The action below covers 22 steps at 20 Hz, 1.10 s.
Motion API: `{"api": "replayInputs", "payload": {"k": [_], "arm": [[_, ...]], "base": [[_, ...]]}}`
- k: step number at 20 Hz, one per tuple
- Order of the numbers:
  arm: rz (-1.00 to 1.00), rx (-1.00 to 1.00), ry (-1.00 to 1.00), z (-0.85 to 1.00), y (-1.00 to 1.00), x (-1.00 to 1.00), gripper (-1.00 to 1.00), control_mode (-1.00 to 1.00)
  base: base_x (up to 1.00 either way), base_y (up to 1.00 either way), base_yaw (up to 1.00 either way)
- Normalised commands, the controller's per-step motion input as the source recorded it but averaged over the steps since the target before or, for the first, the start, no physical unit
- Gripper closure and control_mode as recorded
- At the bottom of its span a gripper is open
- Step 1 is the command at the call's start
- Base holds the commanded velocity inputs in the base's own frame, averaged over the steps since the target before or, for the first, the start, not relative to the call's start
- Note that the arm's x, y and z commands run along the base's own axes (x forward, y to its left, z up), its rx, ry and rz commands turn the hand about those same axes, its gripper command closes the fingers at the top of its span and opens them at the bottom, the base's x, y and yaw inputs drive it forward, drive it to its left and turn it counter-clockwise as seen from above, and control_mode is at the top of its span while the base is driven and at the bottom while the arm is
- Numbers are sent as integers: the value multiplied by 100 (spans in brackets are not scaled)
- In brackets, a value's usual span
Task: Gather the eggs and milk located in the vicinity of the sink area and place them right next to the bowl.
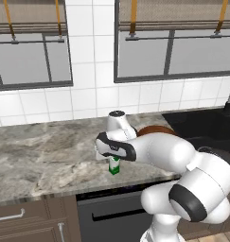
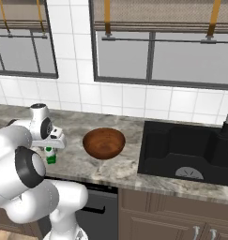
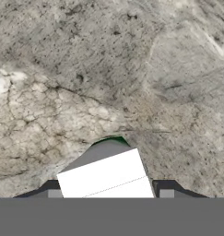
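The milk point(image 1: 114, 167) is a small white carton with a green base, standing upright on the marble counter point(image 1: 40, 151) near its front edge. My gripper point(image 1: 113, 160) comes down over the carton from above. In the hand view the white gabled top of the milk point(image 3: 104, 177) sits between my two dark fingertips point(image 3: 54, 193), which press against its sides, so the gripper point(image 3: 109, 193) is shut on it. The brown wooden bowl point(image 2: 103, 143) rests on the counter to the right of the milk point(image 2: 50, 158) and gripper point(image 2: 50, 151), a hand's width apart. The eggs are out of view.
The black sink point(image 2: 186, 150) is recessed into the counter right of the bowl, with a slim faucet point(image 2: 226, 122) at its far right. My own white arm point(image 1: 168, 151) covers part of the bowl point(image 1: 154, 130). A tiled wall and windows run behind the counter.
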Motion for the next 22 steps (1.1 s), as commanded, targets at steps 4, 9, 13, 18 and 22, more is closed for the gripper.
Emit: {"api": "replayInputs", "payload": {"k": [4,9,13,18,22], "arm": [[0,0,-3,0,0,0,100,-100],[1,0,0,29,0,44,100,-100],[0,-2,4,47,0,92,100,-100],[0,-2,7,24,0,84,100,-100],[3,-6,4,0,0,51,100,-100]], "base": [[0,0,0],[0,0,0],[0,0,0],[0,0,0],[0,0,0]]}}
